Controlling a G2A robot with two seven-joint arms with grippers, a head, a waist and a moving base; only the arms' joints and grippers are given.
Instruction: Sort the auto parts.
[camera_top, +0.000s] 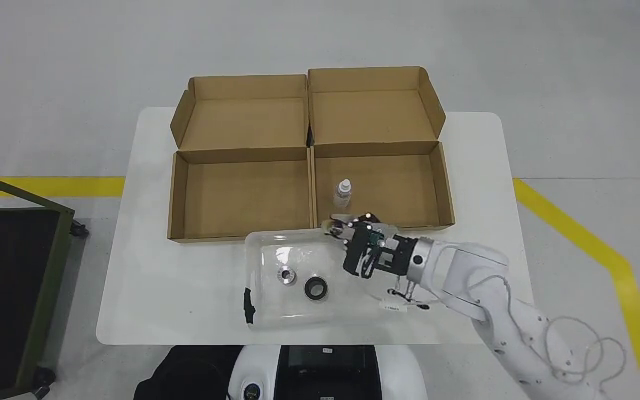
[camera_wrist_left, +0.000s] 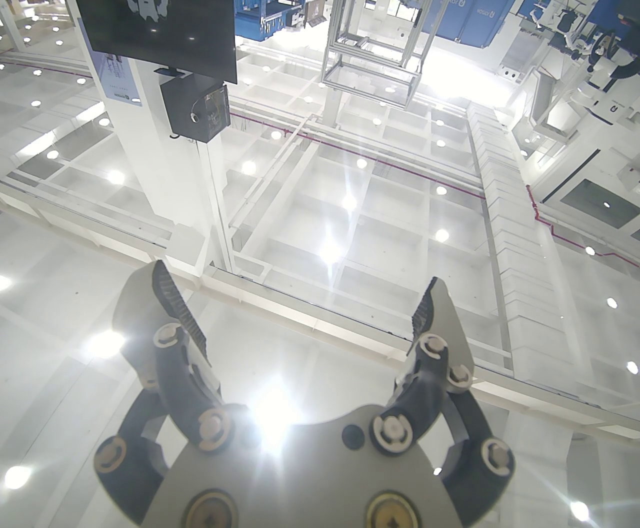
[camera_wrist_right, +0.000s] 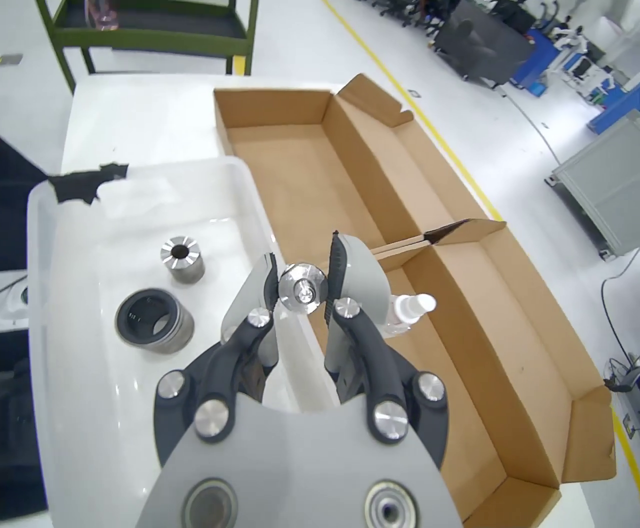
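Note:
My right gripper (camera_wrist_right: 301, 281) is shut on a shiny round metal part (camera_wrist_right: 302, 295), held above the far rim of the clear plastic bin (camera_wrist_right: 250, 185); from above the gripper (camera_top: 345, 232) sits at the bin's back right corner (camera_top: 262, 238). Inside the bin lie a small grey slotted collet (camera_wrist_right: 182, 258) (camera_top: 288, 276) and a black ring bearing (camera_wrist_right: 153, 322) (camera_top: 317, 288). A small white bottle (camera_wrist_right: 407, 310) (camera_top: 343, 193) stands in the right cardboard box (camera_wrist_right: 520, 350) (camera_top: 440, 190). My left gripper (camera_wrist_left: 295, 305) is open, pointing up at the ceiling.
Two open cardboard boxes stand side by side behind the bin, the left one (camera_top: 180, 205) bare inside. A black torn tape piece (camera_wrist_right: 85, 182) sticks to the bin's rim. A green cart (camera_top: 30, 290) stands left of the white table (camera_top: 140, 290).

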